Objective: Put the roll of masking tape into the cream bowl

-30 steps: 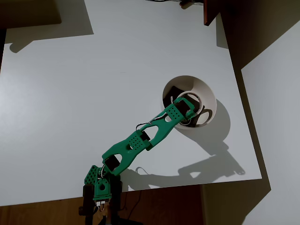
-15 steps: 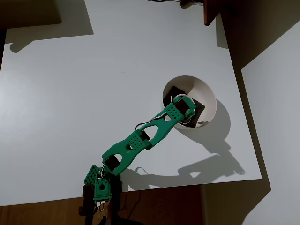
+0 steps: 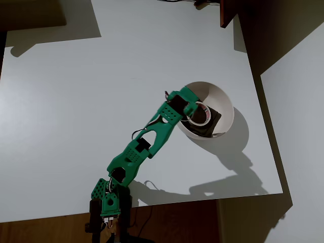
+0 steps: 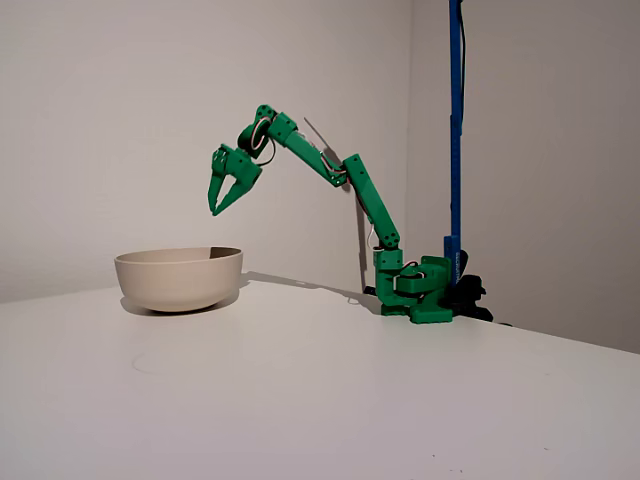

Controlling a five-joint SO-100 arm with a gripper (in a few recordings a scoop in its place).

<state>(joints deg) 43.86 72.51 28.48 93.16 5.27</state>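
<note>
The roll of masking tape lies flat inside the cream bowl, resting on dark brown square pieces. My green gripper hovers over the bowl's left part, partly covering the ring's left edge from above. From the side in the fixed view, the gripper hangs well above the bowl, pointing down, shut, with nothing between its fingers. The bowl's wall hides the tape in that view.
The bowl stands near the right edge of the white table in the overhead view. The arm's base sits at the front edge, beside a blue pole. A dark brown object juts in at the top right.
The gripper has let go of the tape, risen out of the bowl and drawn back to the left. The roll now lies loose in the bowl.
</note>
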